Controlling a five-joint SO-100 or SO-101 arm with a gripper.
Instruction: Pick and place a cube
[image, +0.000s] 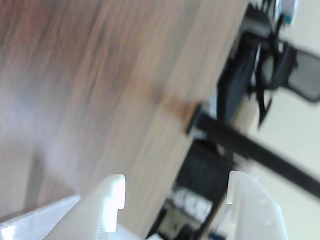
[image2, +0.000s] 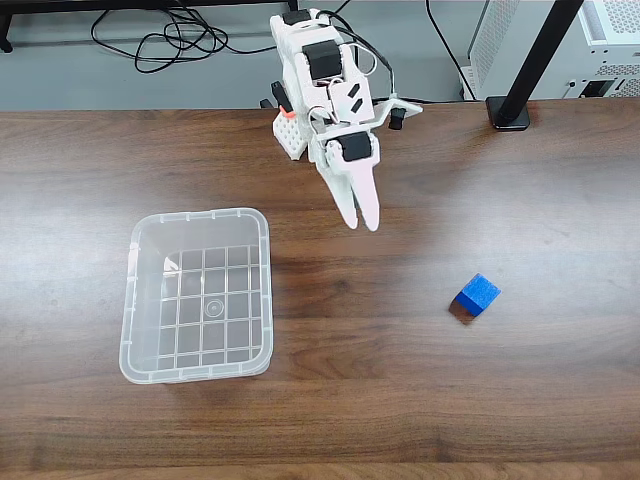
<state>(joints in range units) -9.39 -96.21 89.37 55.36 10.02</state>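
None of the job is done yet, as far as I can tell. My cube (image2: 478, 295) sits alone on the desk (image2: 80, 170), toward the right edge in the fixed view and a bit nearer the front edge than the back. Nothing is touching it.

My gripper (image2: 363, 217) hangs over the middle of the desk, near the back edge, with its tips pointing down toward the front. It is well apart from the cube. In the wrist view its two white fingers (image: 111, 192) stand apart with a clear gap between them, and I see nothing held there, just blurry wood below.

One bin (image2: 140, 300) of clear plastic sits toward the left edge. I can see right through to its gridded bottom, and nothing is in it.

So I think everything is left: reach the cube, grab it, carry it over, and drop it, most likely in the bin.
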